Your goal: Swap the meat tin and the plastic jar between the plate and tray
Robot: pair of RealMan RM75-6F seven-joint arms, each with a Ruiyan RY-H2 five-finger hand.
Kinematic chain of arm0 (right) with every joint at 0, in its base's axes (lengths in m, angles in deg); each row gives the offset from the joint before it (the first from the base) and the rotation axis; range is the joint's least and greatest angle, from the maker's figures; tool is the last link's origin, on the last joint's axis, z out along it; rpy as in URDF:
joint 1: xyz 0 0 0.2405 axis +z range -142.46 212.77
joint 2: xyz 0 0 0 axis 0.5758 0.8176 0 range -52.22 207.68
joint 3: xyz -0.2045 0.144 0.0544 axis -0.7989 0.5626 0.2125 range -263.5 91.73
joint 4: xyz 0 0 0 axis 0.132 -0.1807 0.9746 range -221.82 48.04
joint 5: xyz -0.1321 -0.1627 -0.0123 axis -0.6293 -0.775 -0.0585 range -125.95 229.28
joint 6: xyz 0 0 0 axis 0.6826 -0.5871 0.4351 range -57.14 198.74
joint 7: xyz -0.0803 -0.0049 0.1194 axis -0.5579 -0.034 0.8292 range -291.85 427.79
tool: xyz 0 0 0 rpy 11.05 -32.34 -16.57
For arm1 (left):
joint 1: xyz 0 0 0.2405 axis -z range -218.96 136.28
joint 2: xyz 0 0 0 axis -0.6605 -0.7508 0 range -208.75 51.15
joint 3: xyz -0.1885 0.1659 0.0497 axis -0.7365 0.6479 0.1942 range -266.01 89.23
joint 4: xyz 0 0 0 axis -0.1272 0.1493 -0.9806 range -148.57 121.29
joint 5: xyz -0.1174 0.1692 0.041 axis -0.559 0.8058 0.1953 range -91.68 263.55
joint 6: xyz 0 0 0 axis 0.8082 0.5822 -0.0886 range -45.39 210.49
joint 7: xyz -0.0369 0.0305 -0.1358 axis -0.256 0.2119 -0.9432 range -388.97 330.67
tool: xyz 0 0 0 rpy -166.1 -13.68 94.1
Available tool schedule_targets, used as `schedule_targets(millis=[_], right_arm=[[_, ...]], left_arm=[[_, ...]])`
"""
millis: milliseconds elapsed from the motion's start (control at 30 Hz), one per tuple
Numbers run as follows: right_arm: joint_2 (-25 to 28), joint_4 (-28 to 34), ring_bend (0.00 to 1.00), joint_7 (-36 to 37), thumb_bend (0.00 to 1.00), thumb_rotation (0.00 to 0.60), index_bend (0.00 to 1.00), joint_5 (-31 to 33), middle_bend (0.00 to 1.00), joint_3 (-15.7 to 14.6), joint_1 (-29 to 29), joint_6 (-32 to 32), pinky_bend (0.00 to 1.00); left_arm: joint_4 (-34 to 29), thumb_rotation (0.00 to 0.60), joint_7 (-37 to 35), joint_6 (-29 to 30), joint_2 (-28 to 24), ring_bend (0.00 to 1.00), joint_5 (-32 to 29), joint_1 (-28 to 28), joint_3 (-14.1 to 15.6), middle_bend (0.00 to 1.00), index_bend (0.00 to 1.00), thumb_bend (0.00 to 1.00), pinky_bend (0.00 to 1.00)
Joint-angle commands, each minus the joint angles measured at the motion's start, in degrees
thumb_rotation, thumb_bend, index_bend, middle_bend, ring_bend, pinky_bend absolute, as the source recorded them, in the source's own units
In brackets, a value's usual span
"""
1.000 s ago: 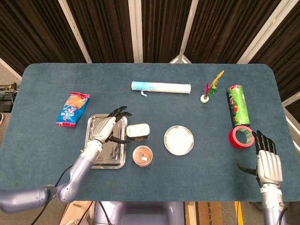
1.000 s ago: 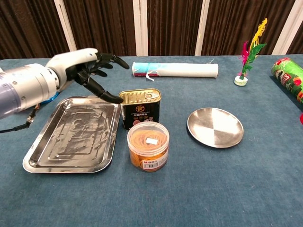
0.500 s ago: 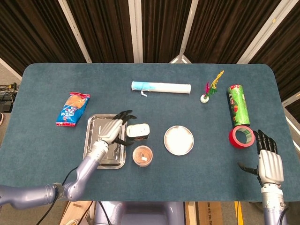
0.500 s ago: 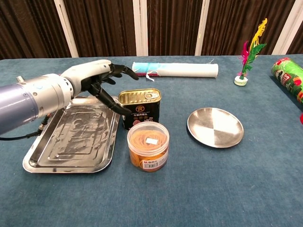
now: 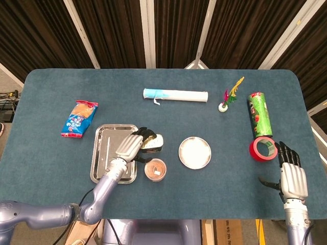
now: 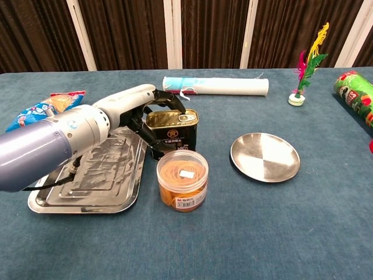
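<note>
The gold meat tin [image 6: 175,133] stands on the cloth between the steel tray [image 6: 81,181] and the round steel plate [image 6: 264,156]. Just in front of it stands the clear plastic jar [image 6: 182,179] with orange contents. My left hand [image 6: 143,111] reaches across the tray; its fingers arch behind the tin's top and its thumb lies across the tin's front. From the head view the left hand [image 5: 134,145] covers the left part of the tin [image 5: 156,143], with the jar [image 5: 155,169] and plate [image 5: 194,152] nearby. The tray and plate are bare. My right hand [image 5: 291,173] rests spread at the front right.
A white roll [image 5: 175,95] lies at the back middle. A snack bag [image 5: 79,118] lies left of the tray [image 5: 102,161]. At the right are a feather shuttlecock [image 5: 230,97], a green canister [image 5: 259,114] and a red tape ring [image 5: 262,148] beside the right hand.
My left hand has come from above the tray's far corner rightward and down to the tin, its fingers now curving around it. The tin, jar and right hand have not moved.
</note>
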Motion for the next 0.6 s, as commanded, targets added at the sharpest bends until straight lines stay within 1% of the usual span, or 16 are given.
schedule_targets(millis=[33,100,233,300,333,433,533,600], right_arm=[[0.0,-0.1,0.02,0.1,0.00,0.600,0.00,0.0,0.00,0.0,0.0,0.1,0.00],[0.0,-0.1,0.02,0.3,0.00,0.600,0.00,0.1,0.00,0.1,0.0,0.1,0.00],[0.1,0.0,0.03,0.5,0.00,0.600,0.00,-0.1,0.00,0.1,0.0,0.2,0.00],[0.1,0.1,0.03,0.6,0.00,0.600,0.00,-0.1,0.00,0.0,0.0,0.3,0.00],[0.1,0.1,0.03,0.5,0.00,0.600,0.00,0.0,0.00,0.0,0.0,0.3,0.00],[0.0,0.1,0.03,0.4,0.00,0.600,0.00,0.0,0.00,0.1,0.0,0.2,0.00],[0.0,0.0,0.03,0.3,0.00,0.600,0.00,0.2,0.00,0.1,0.0,0.3,0.00],[0.0,0.0,0.03,0.2,0.00,0.600,0.00,0.3,0.00,0.2,0.0,0.3,0.00]], left_arm=[[0.3,0.600,0.3,0.8,0.3,0.21,0.1,-0.1,-0.3,0.31,0.34,0.39,0.29],[0.8,0.600,-0.1,1.6,0.8,0.30,0.9,-0.3,-0.6,0.41,0.41,0.48,0.34],[1.7,0.600,1.3,2.9,1.3,0.38,1.8,-0.4,-0.2,0.49,0.47,0.61,0.42],[2.0,0.600,1.9,3.8,1.5,0.41,2.1,-0.6,-0.4,0.54,0.51,0.66,0.45],[2.2,0.600,2.1,4.6,1.7,0.43,2.4,-0.7,-0.6,0.55,0.52,0.68,0.46],[2.0,0.600,2.4,6.5,1.8,0.44,3.4,-1.1,-1.2,0.57,0.53,0.69,0.47],[-0.4,0.600,1.5,7.3,0.5,0.44,4.1,-1.7,-2.3,0.56,0.53,0.69,0.47],[-3.7,0.600,0.9,8.2,-1.6,0.44,5.2,-2.2,-3.3,0.56,0.53,0.68,0.47]])
